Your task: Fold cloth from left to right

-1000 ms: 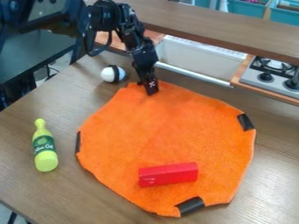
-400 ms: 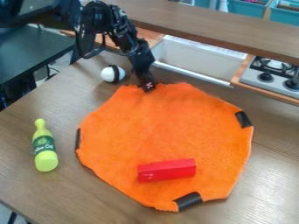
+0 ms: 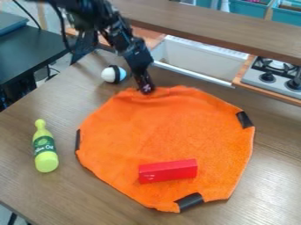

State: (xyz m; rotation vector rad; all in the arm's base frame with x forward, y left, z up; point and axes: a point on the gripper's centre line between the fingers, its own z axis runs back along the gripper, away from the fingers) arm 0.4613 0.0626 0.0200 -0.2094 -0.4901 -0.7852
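Note:
The gripper (image 3: 146, 90) hangs at the far edge of the orange cloth, its tip touching the fabric there. Its fingers are closed on the cloth's edge. The orange cloth (image 3: 170, 127) lies spread over the middle of the table, slightly rumpled around the gripper's tip, with black patches at its left, right and front edges. On the cloth's front half rests a red block (image 3: 168, 171).
A yellow-green bottle (image 3: 45, 147) lies left of the cloth. The white ball with a dark band (image 3: 113, 74) sits just left of the gripper. Behind are a white sink (image 3: 197, 61) and a stove (image 3: 273, 74).
The gripper has closed, and the arm above it leans further left. The cloth's far edge has bunched a little, and its front edge and the red block have moved slightly toward the back.

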